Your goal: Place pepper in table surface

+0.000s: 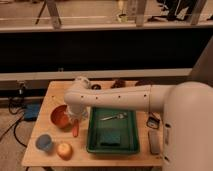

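Observation:
The pepper (75, 129) is a slim red-orange piece hanging upright from my gripper (75, 120), which is shut on its top end. It is just over the light tan table surface (47, 102), between the orange-red bowl (58, 116) and the dark green tray (131, 146). Its lower tip is at or very near the wood; I cannot tell if it touches. My white arm reaches in from the right and hides part of the table behind it.
A blue cup (44, 142) and a round yellow-orange fruit (64, 150) sit at the front left. The tray holds a fork (115, 117) and a green sponge (111, 136). Dark objects (119, 84) stand at the back; a flat grey device (154, 141) lies at the right.

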You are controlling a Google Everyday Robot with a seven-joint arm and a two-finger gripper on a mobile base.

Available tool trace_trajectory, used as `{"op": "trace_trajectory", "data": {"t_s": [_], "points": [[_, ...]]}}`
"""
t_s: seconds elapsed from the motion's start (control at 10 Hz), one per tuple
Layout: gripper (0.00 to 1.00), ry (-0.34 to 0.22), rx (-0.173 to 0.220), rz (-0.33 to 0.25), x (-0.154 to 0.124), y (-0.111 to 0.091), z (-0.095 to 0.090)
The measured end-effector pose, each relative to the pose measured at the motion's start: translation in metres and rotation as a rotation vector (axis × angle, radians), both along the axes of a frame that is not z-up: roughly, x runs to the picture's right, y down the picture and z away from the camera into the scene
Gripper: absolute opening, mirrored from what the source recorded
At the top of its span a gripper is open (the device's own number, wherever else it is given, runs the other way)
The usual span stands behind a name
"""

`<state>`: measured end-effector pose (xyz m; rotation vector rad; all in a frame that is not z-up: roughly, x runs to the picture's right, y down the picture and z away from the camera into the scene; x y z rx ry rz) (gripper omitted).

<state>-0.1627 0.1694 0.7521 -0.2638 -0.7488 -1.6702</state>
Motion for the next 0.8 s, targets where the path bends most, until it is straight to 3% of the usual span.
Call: {"op": "trace_trajectory", "data": {"t_s": [0.8], "points": [[0.00, -0.020, -0.023, -0.086, -0.001, 0.037, 0.006]]}}
